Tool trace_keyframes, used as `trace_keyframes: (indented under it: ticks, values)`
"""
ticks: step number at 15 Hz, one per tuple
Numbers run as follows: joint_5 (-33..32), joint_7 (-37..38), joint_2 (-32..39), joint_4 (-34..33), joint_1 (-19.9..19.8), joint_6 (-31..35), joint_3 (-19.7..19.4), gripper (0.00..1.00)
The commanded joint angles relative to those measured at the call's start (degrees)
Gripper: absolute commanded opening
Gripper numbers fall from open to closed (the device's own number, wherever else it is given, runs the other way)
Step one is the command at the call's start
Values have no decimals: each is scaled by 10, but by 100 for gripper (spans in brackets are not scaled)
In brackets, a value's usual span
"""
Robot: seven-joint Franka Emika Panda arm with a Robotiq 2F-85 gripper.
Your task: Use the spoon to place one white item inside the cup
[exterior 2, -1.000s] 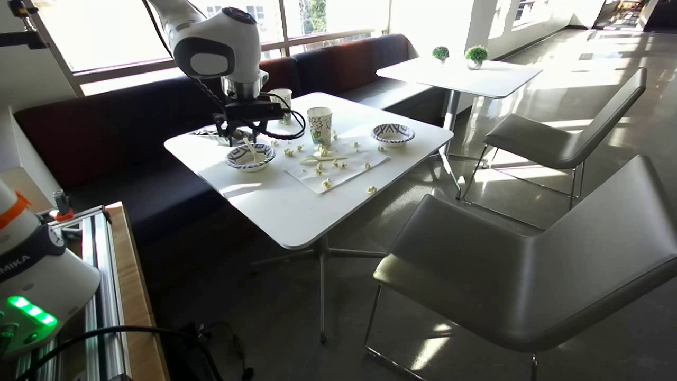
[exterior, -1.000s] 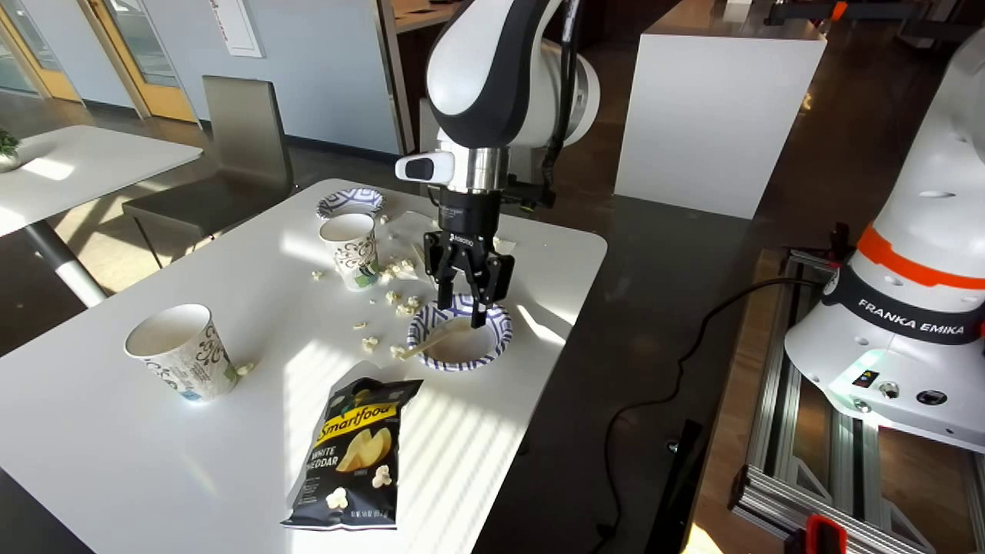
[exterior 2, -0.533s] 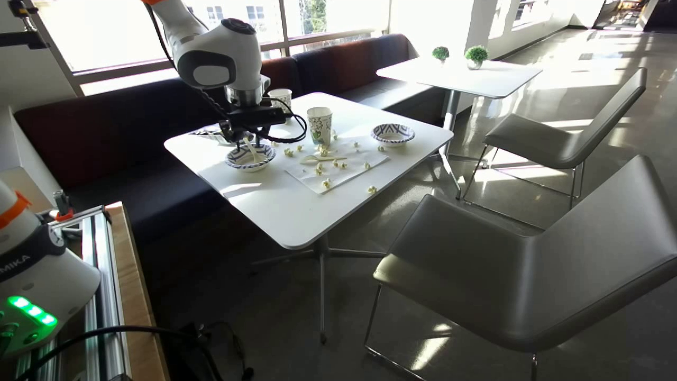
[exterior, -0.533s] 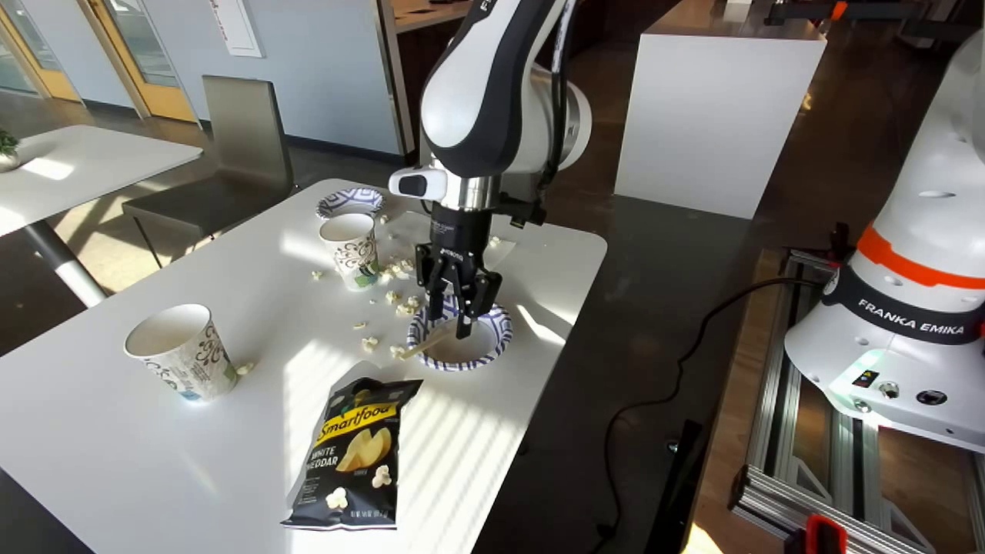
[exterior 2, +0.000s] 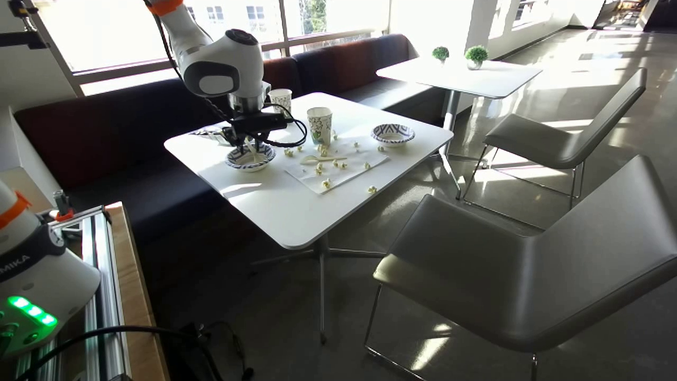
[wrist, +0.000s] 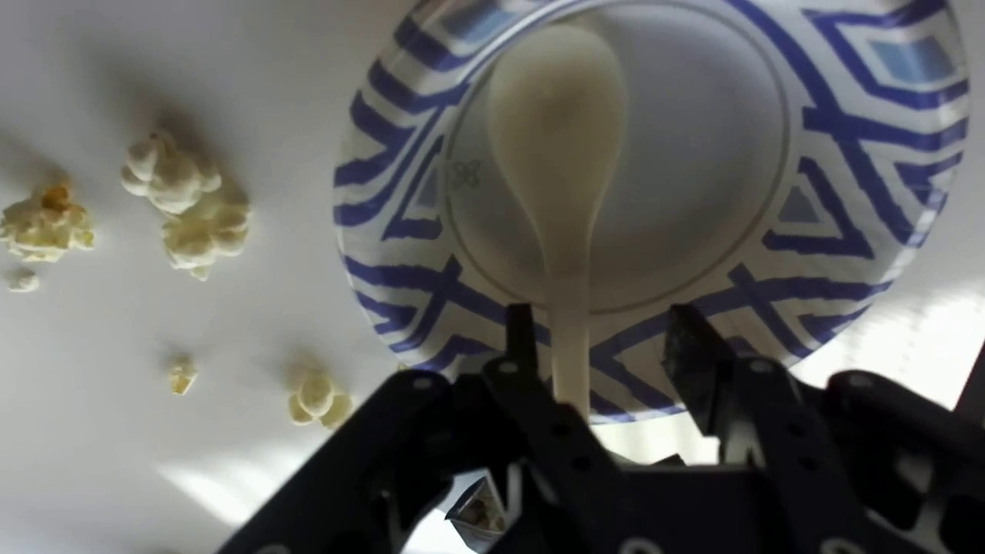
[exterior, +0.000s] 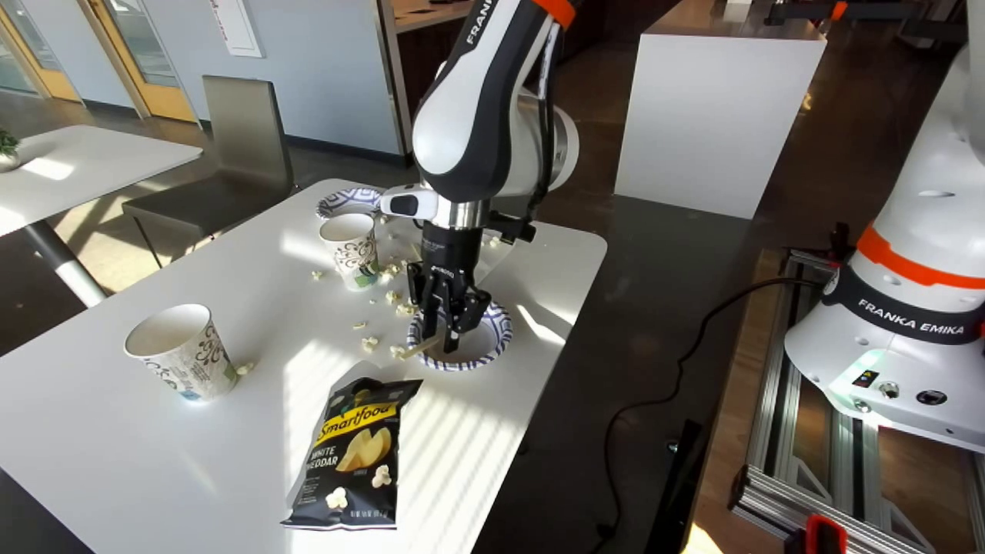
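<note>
A pale spoon [wrist: 558, 115] lies in a blue-and-white paper bowl [wrist: 839, 246], its handle leaning over the rim. In both exterior views the spoon handle [exterior: 422, 346] [exterior 2: 255, 152] sticks out of the bowl [exterior: 500, 338] [exterior 2: 238, 165]. My gripper [wrist: 602, 331] is open, with one finger on each side of the handle and gaps showing to both. In an exterior view the gripper [exterior: 440, 340] is low over the bowl. White popcorn pieces [wrist: 171, 177] [exterior: 369, 344] lie loose on the table. Two patterned paper cups stand upright, a near one [exterior: 185, 358] and a far one [exterior: 354, 254].
A black Smartfood bag [exterior: 358, 454] lies beside the bowl. Another patterned bowl [exterior 2: 393, 136] stands at the table's far corner. A second spoon [exterior 2: 322, 159] and several popcorn pieces lie on and around a white napkin [exterior 2: 312, 180]. A grey chair [exterior 2: 476, 264] stands by the table.
My gripper has moved down into the bowl's area and towards the spoon handle. The gap between its fingers looks somewhat narrower in an exterior view. The spoon, bowl and cups have not moved.
</note>
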State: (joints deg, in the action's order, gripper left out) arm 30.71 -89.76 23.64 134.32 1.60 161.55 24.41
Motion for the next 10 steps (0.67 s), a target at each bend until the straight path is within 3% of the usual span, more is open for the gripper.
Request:
trace_keyframes:
  ticks: [1, 3, 7, 10]
  values:
    - [-29, 8, 19, -7, -20, 13, 15, 16]
    - [-39, 13, 10, -4, -25, 8, 19, 1]
    - [-42, 33, -53, 13, -37, -12, 35, 3]
    - [39, -25, -69, -20, -88, -20, 99, 3]
